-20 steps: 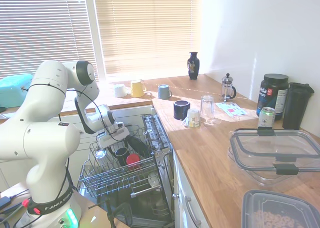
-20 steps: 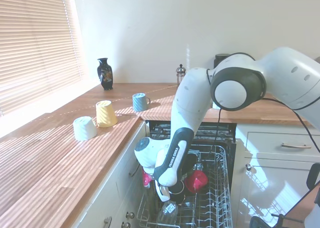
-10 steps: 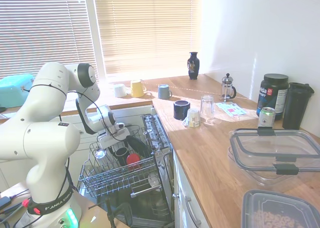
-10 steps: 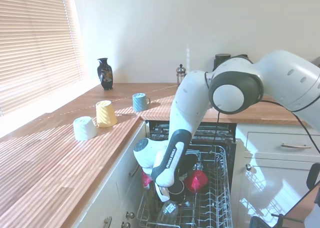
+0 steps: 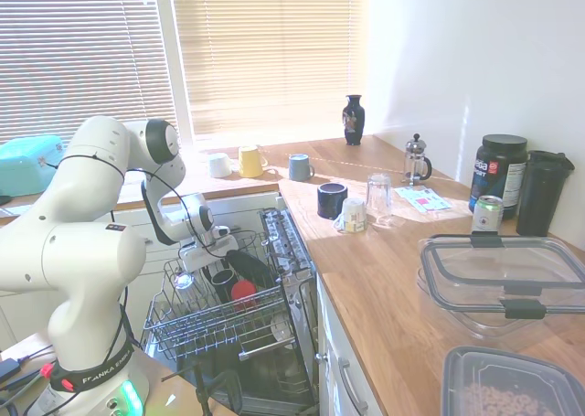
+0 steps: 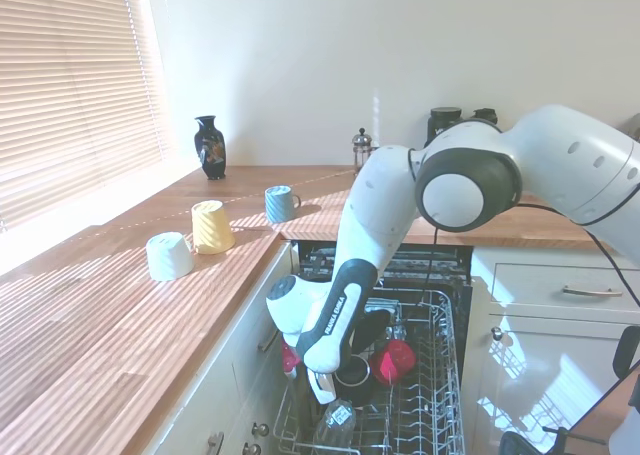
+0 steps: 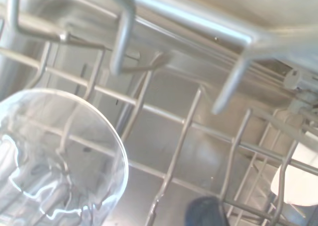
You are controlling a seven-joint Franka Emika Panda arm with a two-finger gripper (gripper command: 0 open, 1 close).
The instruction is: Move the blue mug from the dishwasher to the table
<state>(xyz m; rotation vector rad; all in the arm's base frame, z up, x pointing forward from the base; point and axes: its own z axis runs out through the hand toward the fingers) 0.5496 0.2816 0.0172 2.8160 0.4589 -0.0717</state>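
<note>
Blue mug (image 5: 221,279) sits upright in the rack just below my gripper (image 5: 212,259); finger opening, cannot tell.

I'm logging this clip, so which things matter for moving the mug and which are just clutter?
In the job: blue mug, dishwasher, table, gripper.
Lying about: yellow mug, grey-blue mug, second navy mug, vase, French press, red cup.

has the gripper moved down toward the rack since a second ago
Yes. In the first exterior view the gripper has sunk slightly and shifted away from the table edge, closer to the dark mug in the dishwasher rack.
</note>
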